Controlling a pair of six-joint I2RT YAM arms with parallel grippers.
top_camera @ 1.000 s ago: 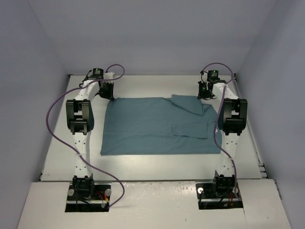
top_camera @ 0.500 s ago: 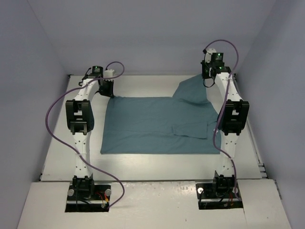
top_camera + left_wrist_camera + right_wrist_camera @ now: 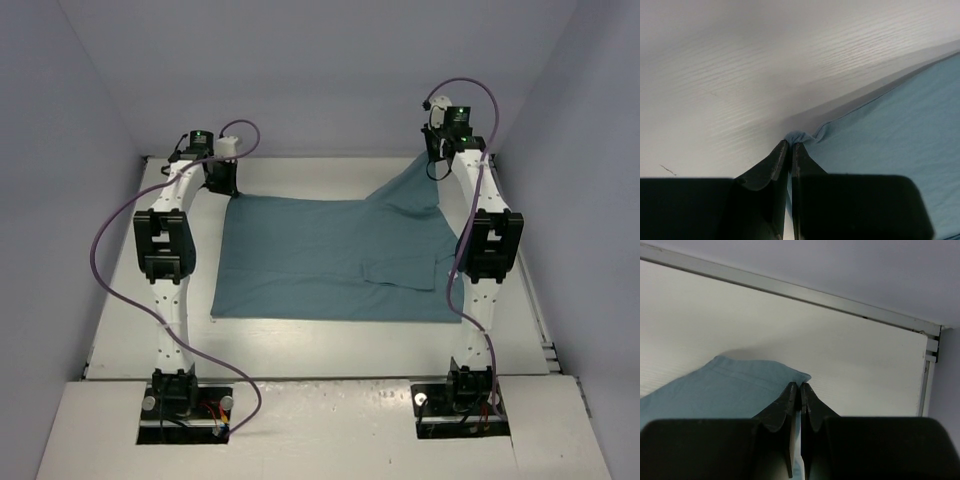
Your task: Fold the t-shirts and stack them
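Observation:
The teal-blue t-shirt (image 3: 320,260) lies spread on the white table, folded over at its right side. My left gripper (image 3: 222,180) is shut on the shirt's far left corner (image 3: 796,136), low near the table. My right gripper (image 3: 436,165) is shut on the shirt's far right corner (image 3: 790,374) and holds it lifted, so the cloth (image 3: 405,190) rises in a slope toward it. In the right wrist view the hemmed edge (image 3: 730,375) shows left of the fingers. The collar and a bit of its white label are visible at the shirt's right side, beside my right arm.
The white table (image 3: 320,340) is walled by grey panels on three sides. A metal rail (image 3: 790,290) runs along the table's far edge, and another along the right edge (image 3: 540,320). Purple cables loop from both arms.
My right gripper has lifted the shirt's far right corner up and toward the back. My left gripper has moved slightly back with the far left corner, stretching the far edge.

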